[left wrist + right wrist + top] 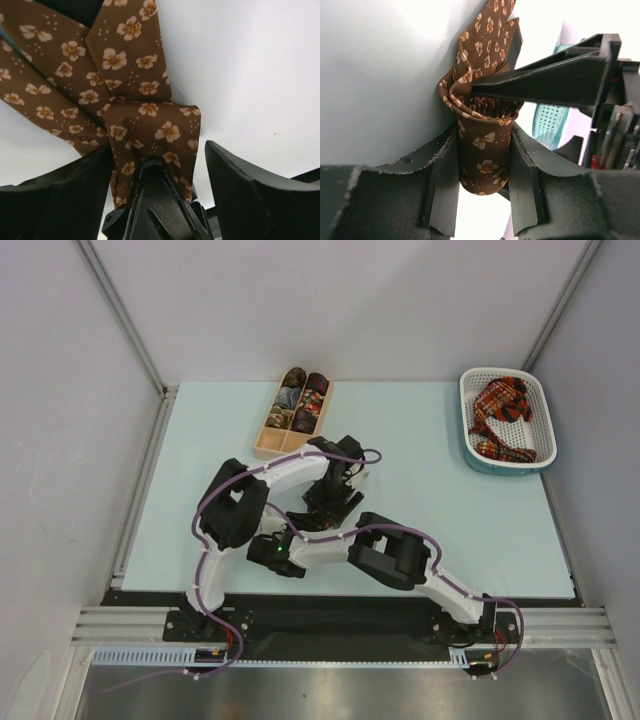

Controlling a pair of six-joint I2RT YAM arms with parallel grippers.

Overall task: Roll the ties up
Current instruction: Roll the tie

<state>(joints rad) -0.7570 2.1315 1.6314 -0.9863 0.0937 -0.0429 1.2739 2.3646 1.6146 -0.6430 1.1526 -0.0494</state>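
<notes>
Mid-roll by the middle of the near edge of the counter [470, 520], the right gripper [484, 140] is clenched on the part-wound brown tie [481, 165] while the left gripper [159, 150] stands released, one finger seemingly inside the coil; the next move likely calls for winding in the loose tail evenly.

Brown tie [125, 115]: hidden under the two wrists in the top view. In the left wrist view its bands run off the top and left edges, and its lower end goes behind a black part [155, 205].
Same tie, right wrist view: both sides covered by the pads [442, 175] of the right end effector [482, 160]; its loose length runs off the top edge.
Left end effector [159, 150]: fingers cut off by the bottom edge.
Wooden box [270, 445]: rolls [300, 400] inside too small to count.
Basket [467, 415]: red plaid cloth [505, 415] heaped; number of ties cannot be told.
</notes>
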